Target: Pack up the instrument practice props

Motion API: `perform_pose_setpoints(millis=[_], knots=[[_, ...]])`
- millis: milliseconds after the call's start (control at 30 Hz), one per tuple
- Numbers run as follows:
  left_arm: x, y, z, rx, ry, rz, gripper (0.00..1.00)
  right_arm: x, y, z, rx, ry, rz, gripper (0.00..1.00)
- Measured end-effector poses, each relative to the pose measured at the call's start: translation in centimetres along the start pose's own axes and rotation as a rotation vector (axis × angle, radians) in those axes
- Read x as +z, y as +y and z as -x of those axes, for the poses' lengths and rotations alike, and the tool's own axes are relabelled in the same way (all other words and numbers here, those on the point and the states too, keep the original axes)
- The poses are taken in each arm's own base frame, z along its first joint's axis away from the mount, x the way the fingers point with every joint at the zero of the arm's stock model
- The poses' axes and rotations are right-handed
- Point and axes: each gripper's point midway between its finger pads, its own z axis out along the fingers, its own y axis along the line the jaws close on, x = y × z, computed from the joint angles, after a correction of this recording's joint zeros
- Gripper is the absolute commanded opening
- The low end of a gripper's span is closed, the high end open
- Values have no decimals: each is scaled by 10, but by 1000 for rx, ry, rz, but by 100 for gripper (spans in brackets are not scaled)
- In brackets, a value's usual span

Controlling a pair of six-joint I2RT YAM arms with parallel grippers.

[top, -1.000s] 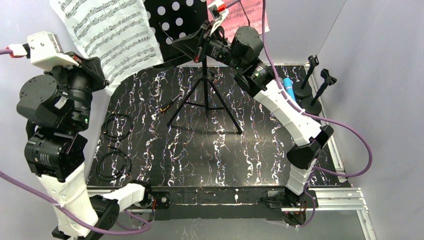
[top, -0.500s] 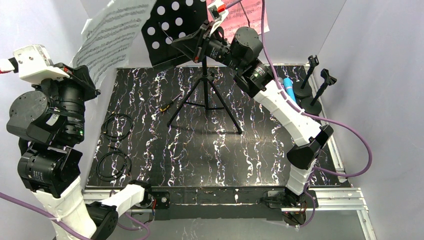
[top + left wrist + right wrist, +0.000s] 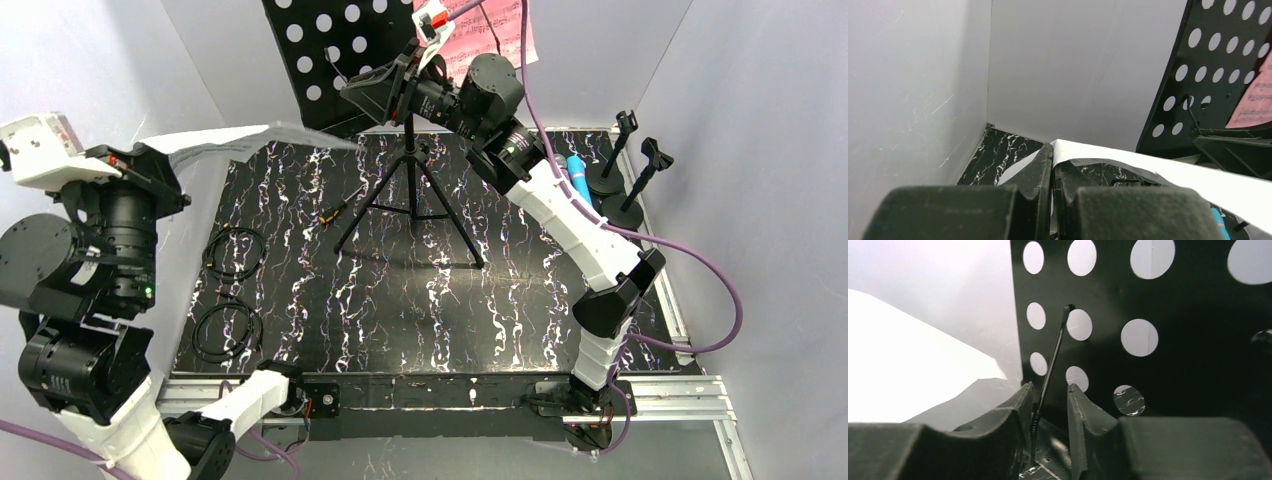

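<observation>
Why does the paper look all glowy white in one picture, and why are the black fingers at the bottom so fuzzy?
Right wrist view: bright light washes the white music sheet into a blank glow; the fingers sit too near the lens to look sharp. Left wrist view: fingers blurred likewise. Top view: sharp, with the tripod casting a soft shadow.

— Any writing you can read?
— None. The pink sheet [image 3: 495, 40] on the black music stand carries printed staves and notes, all too small to make out.
— Titles, numbers?
— Nothing legible.
</observation>
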Motion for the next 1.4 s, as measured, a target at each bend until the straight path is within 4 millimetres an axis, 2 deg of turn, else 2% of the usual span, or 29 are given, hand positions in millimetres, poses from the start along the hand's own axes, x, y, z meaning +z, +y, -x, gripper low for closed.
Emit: perform_pose_setpoints(millis=[133, 333, 467, 567, 767, 867, 967, 1133, 1267, 1400], knots=[[-15, 1, 6, -18, -19, -27, 0, 0, -3, -1, -23, 0, -3, 59], [-38, -2, 9, -41, -31, -95, 0, -13, -8, -20, -45, 42, -25, 80], [-50, -8, -1, -42, 4, -160, 0, -35, -6, -24, -89, 57, -52, 92], [-58, -16, -19, -34, 64, -224, 0, -57, -2, -19, -146, 45, -76, 98], [-69, -36, -68, -25, 231, -358, 0, -111, 10, -3, -294, 2, -124, 99], [-73, -47, -99, -43, 331, -418, 0, -133, 12, -2, -355, -6, -153, 99], [-76, -58, -134, -77, 454, -471, 0, -148, 9, -9, -391, 8, -187, 99], [-82, -67, -194, -155, 667, -491, 0, -164, -5, -33, -406, 75, -246, 99], [-93, -64, -240, -217, 821, -450, 0, -180, -15, -53, -413, 144, -299, 99], [-104, -57, -286, -268, 992, -372, 0, -194, -19, -56, -429, 171, -340, 99]])
